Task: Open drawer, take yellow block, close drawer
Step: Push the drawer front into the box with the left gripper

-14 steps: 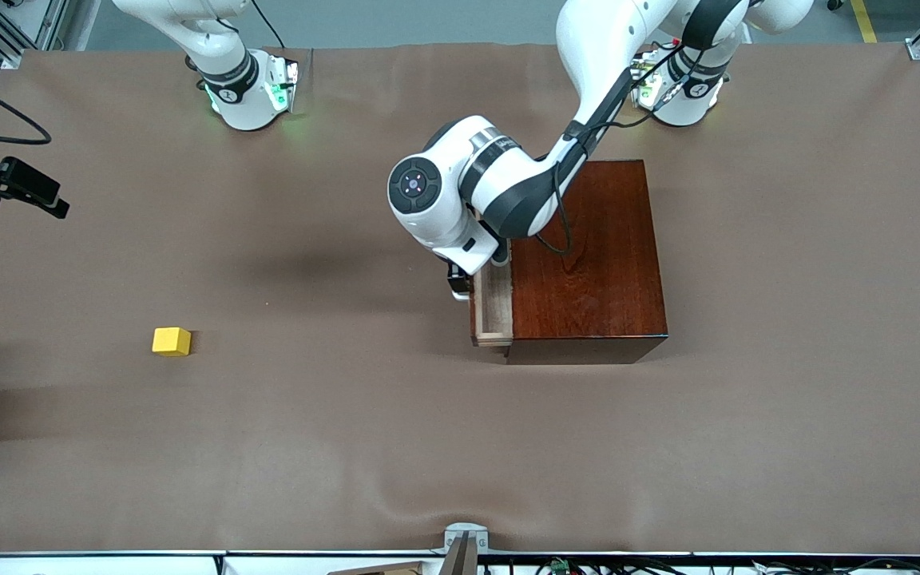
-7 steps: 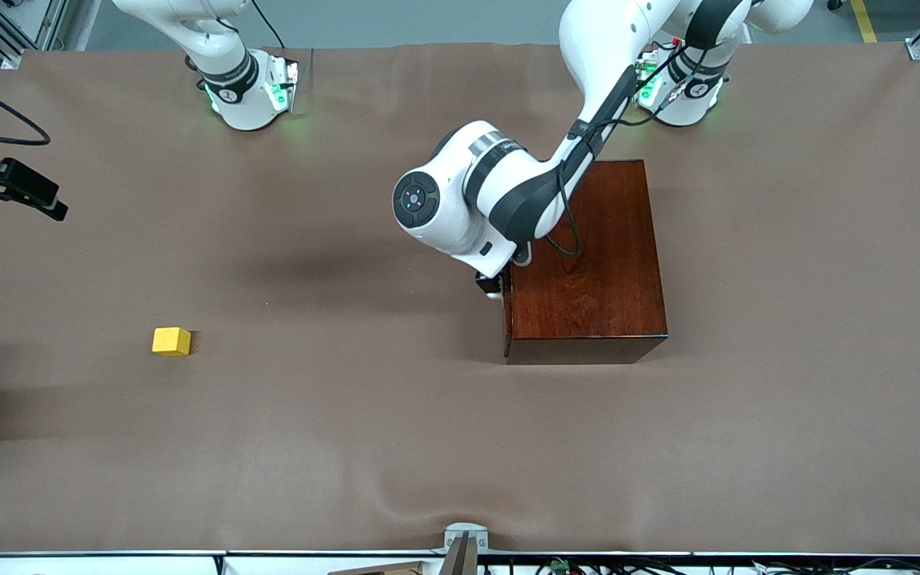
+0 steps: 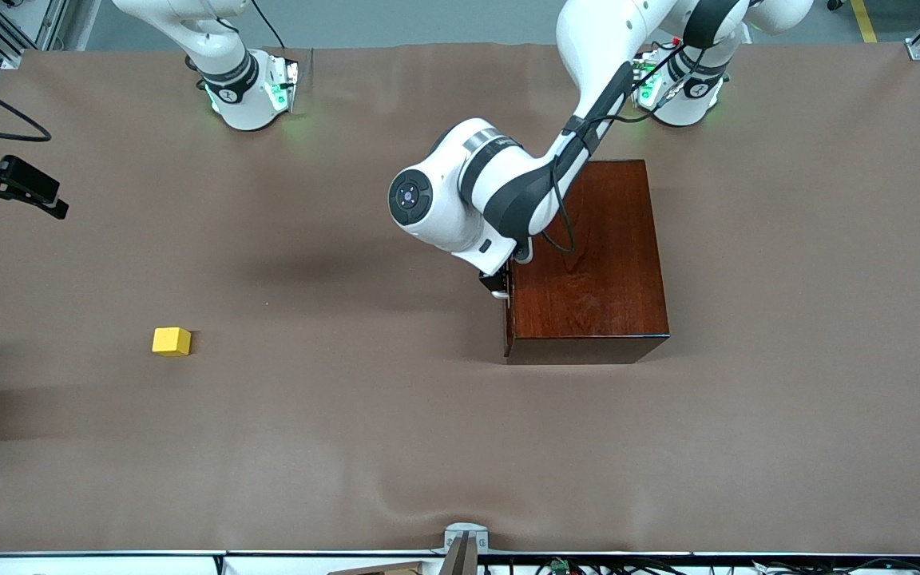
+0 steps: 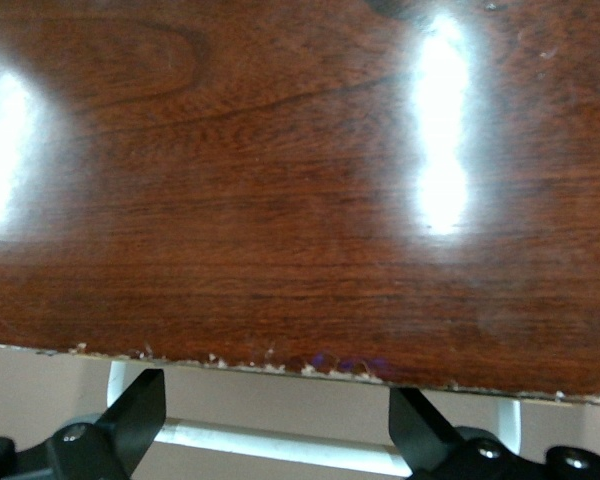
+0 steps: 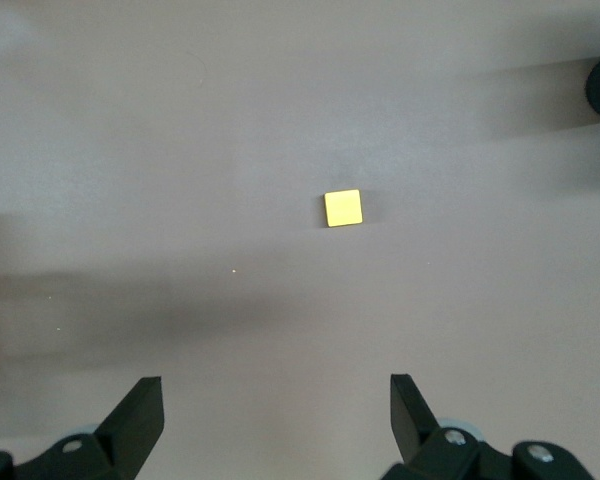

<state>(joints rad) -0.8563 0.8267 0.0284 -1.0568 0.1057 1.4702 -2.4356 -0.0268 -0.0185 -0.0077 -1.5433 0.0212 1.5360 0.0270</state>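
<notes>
Drawer (image 4: pixel 310 412) sits pushed flush into the dark wooden box (image 3: pixel 588 263), and the left gripper (image 4: pixel 278 425) is spread wide around its white loop handle (image 4: pixel 280 443), not clamping it. Yellow block (image 3: pixel 171 341) lies out on the table (image 3: pixel 348 447) toward the right arm's end. Right gripper (image 5: pixel 278 420) hangs open high over it, waiting.

Brown cloth (image 3: pixel 348 447) covered bench, wrinkled near front edge. Black camera mount (image 3: pixel 9 184) with cable stood at right arm's end. Grey bracket (image 3: pixel 464 537) sat mid front edge.
</notes>
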